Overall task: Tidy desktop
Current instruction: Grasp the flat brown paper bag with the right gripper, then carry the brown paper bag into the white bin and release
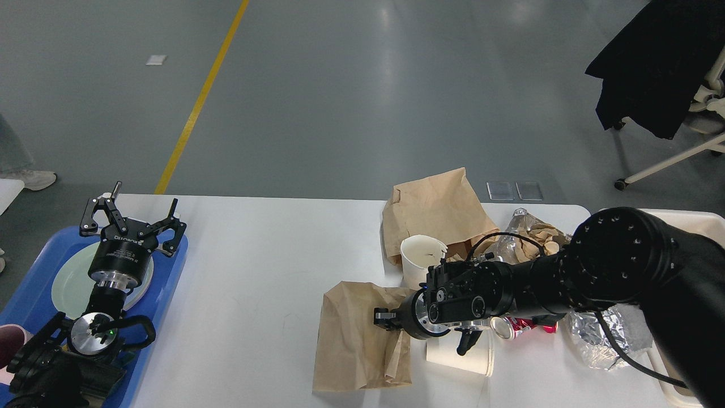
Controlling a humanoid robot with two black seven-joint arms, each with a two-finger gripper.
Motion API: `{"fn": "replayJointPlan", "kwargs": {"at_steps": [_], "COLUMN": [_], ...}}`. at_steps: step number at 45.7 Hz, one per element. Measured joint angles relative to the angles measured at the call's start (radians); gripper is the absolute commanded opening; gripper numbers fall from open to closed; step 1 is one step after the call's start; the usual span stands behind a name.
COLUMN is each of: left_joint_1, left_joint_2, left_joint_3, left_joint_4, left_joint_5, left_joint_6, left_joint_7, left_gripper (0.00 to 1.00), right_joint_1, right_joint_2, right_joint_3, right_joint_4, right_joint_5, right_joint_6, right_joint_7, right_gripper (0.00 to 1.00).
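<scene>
Black arms, silver wrist flanges, exposed cables, green indicator light.

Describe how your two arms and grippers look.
Both arms are black with silver metal rings at the wrist joints. The left gripper has two black skeletal linkage fingers and white lettering on its round body. The right gripper carries a thin black cable.

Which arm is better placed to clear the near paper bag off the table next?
Right: its claw is already at the near paper bag; the left claw hangs open over the blue tray, far away.
</scene>
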Motion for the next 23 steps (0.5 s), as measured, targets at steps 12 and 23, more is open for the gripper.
{"fn": "replayJointPlan", "kwargs": {"at_steps": [12,23], "left_joint_1": [0.0,0.0], "left_joint_2": [0.0,0.0], "left_joint_3": [0.0,0.0], "left_joint_4": [0.0,0.0], "left_joint_5": [-0.001,-0.001], "left_joint_6": [0.0,0.0], "left_joint_7": [0.001,0.001], "left_gripper": [0.96,0.96], "right_joint_1": [0.218,0.572], "right_joint_2": [-0.119,-0.238], "right_joint_3": [-0.014,-0.111], "right_joint_4": [0.181,0.468], "right_joint_5": [0.043,0.046], "right_joint_6": [0.162,0.265], "right_joint_7": [0.002,0.002], "right_gripper": [0.0,0.0]}}
